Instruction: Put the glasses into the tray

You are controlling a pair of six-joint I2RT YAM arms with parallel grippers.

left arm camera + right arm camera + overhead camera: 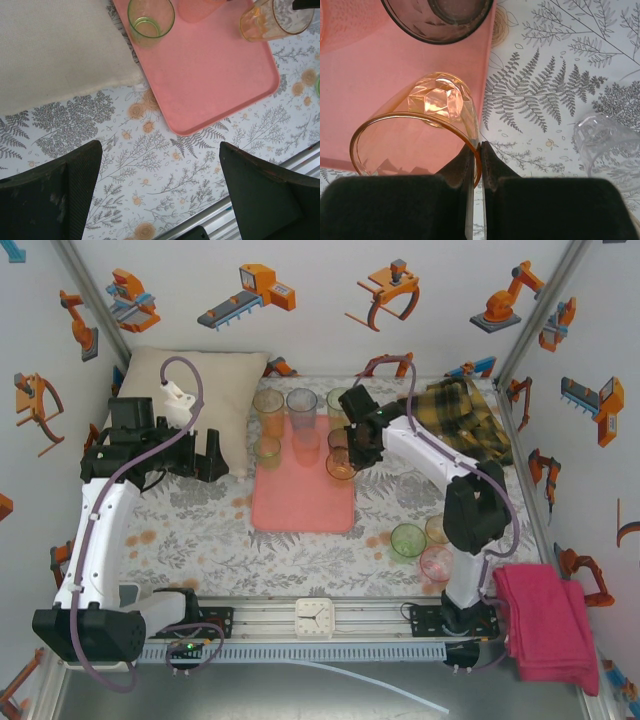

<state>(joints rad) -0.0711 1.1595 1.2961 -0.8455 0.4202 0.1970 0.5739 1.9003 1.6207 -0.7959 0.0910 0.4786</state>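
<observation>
Transparent orange faceted tumbler (435, 100): rim pinched in right jaws, over right edge of flat salmon-pink tray (365, 75); left jaws released, well apart.

The left arm (100, 525) and the right arm (425, 455) are bolted on black bases at either end of the silver rail (260, 618), and both wear smooth white shells between chunky black joint housings. A translucent mauve cable (201, 380) loops from each end of the rail along its arm. Farthest from the rail, the left claw (160, 192) and the right claw (479, 152) have matte black wedge-shaped fingers, the left ones scuffed pale.
</observation>
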